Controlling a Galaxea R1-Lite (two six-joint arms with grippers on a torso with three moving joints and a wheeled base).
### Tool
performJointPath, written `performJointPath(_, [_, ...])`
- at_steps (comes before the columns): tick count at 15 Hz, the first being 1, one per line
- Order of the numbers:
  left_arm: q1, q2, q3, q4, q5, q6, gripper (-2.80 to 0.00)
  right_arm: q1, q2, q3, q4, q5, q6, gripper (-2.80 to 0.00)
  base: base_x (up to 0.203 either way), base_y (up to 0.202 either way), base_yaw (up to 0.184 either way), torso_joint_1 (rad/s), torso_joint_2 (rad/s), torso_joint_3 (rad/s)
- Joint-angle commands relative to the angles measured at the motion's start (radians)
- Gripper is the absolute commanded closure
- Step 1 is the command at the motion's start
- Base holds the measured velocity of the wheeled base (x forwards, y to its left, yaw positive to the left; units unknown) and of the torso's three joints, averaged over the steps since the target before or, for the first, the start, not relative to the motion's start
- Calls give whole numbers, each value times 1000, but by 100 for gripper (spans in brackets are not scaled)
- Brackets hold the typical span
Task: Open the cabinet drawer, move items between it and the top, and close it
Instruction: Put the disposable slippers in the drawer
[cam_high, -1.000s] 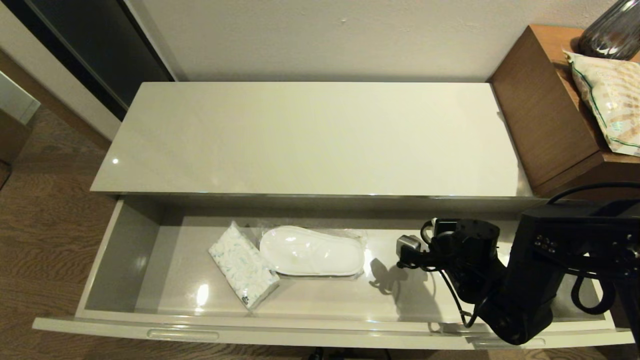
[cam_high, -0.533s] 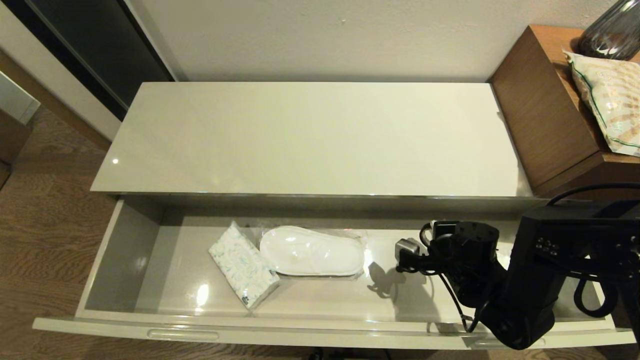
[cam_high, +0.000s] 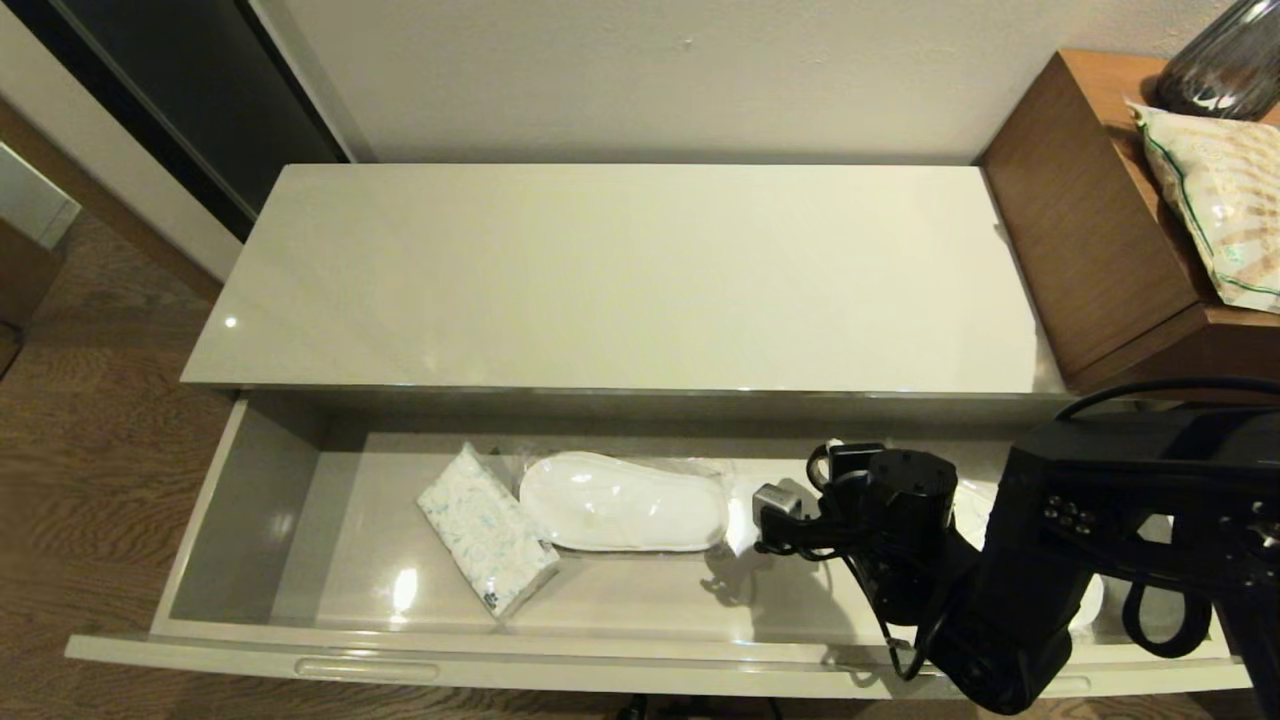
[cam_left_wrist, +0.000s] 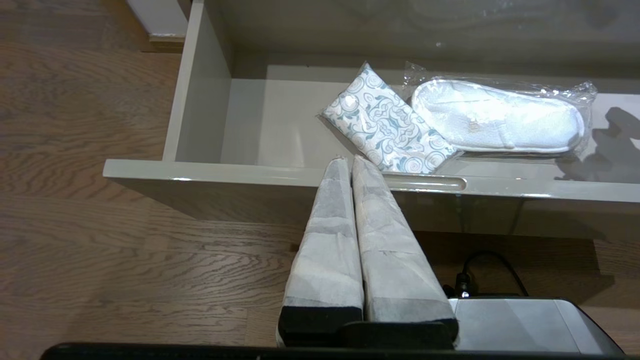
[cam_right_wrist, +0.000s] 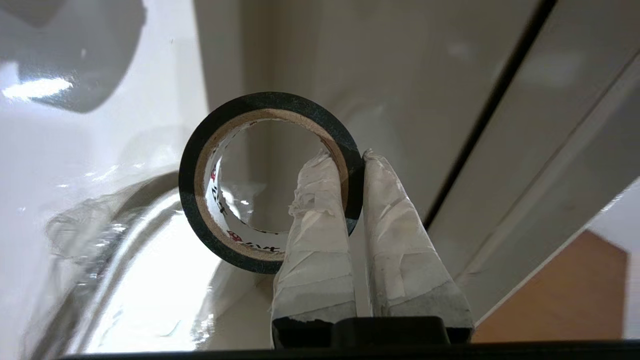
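Note:
The cabinet drawer (cam_high: 250, 500) is pulled out below the glossy cream top (cam_high: 620, 280), which is bare. My right gripper (cam_right_wrist: 347, 160) is shut on the black tape roll (cam_right_wrist: 270, 99): one finger is inside the pale core and the other is outside the wall. In the head view the right arm's wrist (cam_high: 890, 520) hangs over the drawer's right half and partly hides the roll. The white tissue pack (cam_high: 487, 545) with blue print lies flat in the drawer's left half. My left gripper (cam_left_wrist: 350, 162) is shut and empty, parked low in front of the drawer front (cam_left_wrist: 250, 175).
A plastic-wrapped white slipper (cam_high: 625, 502) lies beside the tissue pack, and more white wrapping (cam_high: 1088, 598) shows under the right arm. A taller brown wooden table (cam_high: 1100, 230) at the right carries a patterned bag (cam_high: 1220, 200) and a dark vase (cam_high: 1230, 60).
My right arm has shifted left over the drawer, toward the wrapped slipper, still gripping the tape roll. The items in the drawer have not moved.

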Motion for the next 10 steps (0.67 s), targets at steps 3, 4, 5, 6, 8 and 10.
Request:
performJointPath(3, [0, 1, 0, 0, 0, 0, 0, 9, 23, -41, -9, -6, -42, 0, 0, 0, 0, 0, 0, 0])
performJointPath(4, [0, 1, 0, -1, 0, 0, 0, 11, 31, -47, -9, -7, -43, 0, 0, 0, 0, 0, 0, 0])
performJointPath(5, [0, 1, 0, 0, 0, 0, 0, 12, 39, -57, -9, -7, -43, 0, 0, 0, 0, 0, 0, 0])
performJointPath(6, [0, 1, 0, 0, 0, 0, 0, 12, 45, -59, -9, -9, -40, 0, 0, 0, 0, 0, 0, 0])
performJointPath(8, [0, 1, 0, 0, 0, 0, 0, 12, 49, -63, -9, -9, -36, 0, 0, 0, 0, 0, 0, 0])
performJointPath(10, [0, 1, 0, 0, 0, 0, 0, 12, 54, -78, -9, -9, -33, 0, 0, 0, 0, 0, 0, 0])
